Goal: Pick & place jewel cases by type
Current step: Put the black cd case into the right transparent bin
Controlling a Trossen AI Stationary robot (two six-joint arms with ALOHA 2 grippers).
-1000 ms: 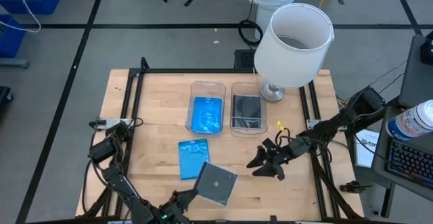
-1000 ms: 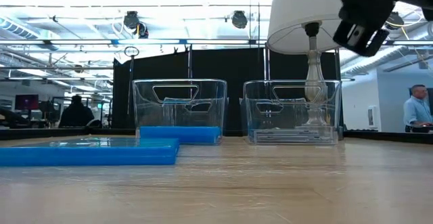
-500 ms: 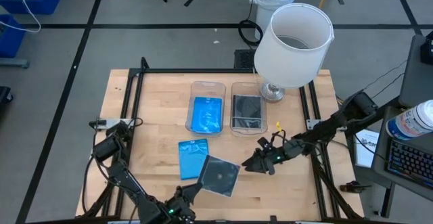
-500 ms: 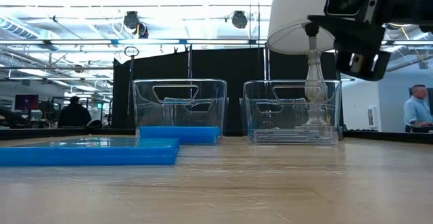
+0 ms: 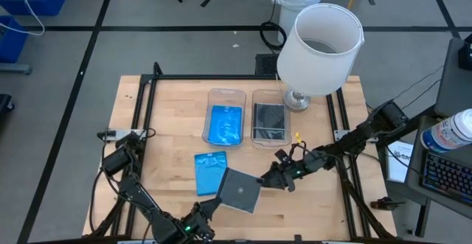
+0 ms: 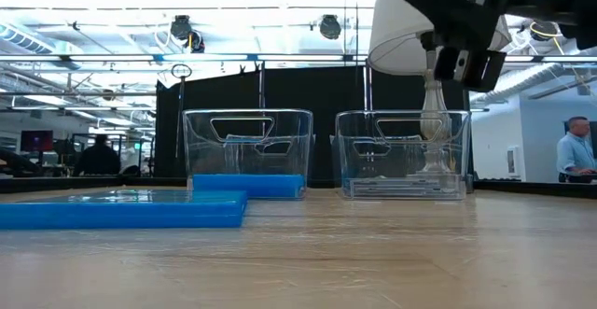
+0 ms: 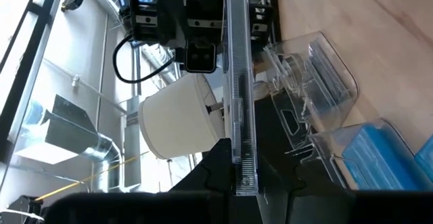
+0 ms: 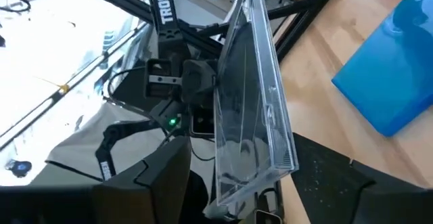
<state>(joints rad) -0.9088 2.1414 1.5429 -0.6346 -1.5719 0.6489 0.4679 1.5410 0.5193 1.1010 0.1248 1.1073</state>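
Observation:
A clear/dark grey square jewel case (image 5: 240, 191) with a silver disc is off the table, near its near edge, held by my left gripper (image 5: 212, 205), which is shut on it. My right gripper (image 5: 270, 179) is open at the case's right corner. In the right wrist view its fingers stand either side of the case's edge (image 8: 260, 170); whether they touch it, I cannot tell. A bright blue jewel case (image 5: 210, 172) lies flat on the table beside them. More blue cases lie in the left clear bin (image 5: 225, 123) and grey ones in the right bin (image 5: 269, 121). My left gripper (image 7: 238, 178) pinches the grey jewel case between its two fingers at the case's near-left corner (image 5: 222, 199). It comes slanting from the table's near-left side. The case is lifted clear and juts out beyond the fingers toward the right arm; it shows edge-on in the left wrist view (image 7: 237, 102).
A white-shaded lamp (image 5: 321, 39) stands at the far right of the table, just beyond the right bin. Black frame rails (image 5: 144, 119) run along the table's sides. Bare wood lies near the right edge. People show in the room behind (image 6: 571, 155).
My right gripper has moved toward the table's left, up to the held case, and now has its fingers around the case's right corner. My left gripper has carried the case a little toward the far edge and turned it slightly.

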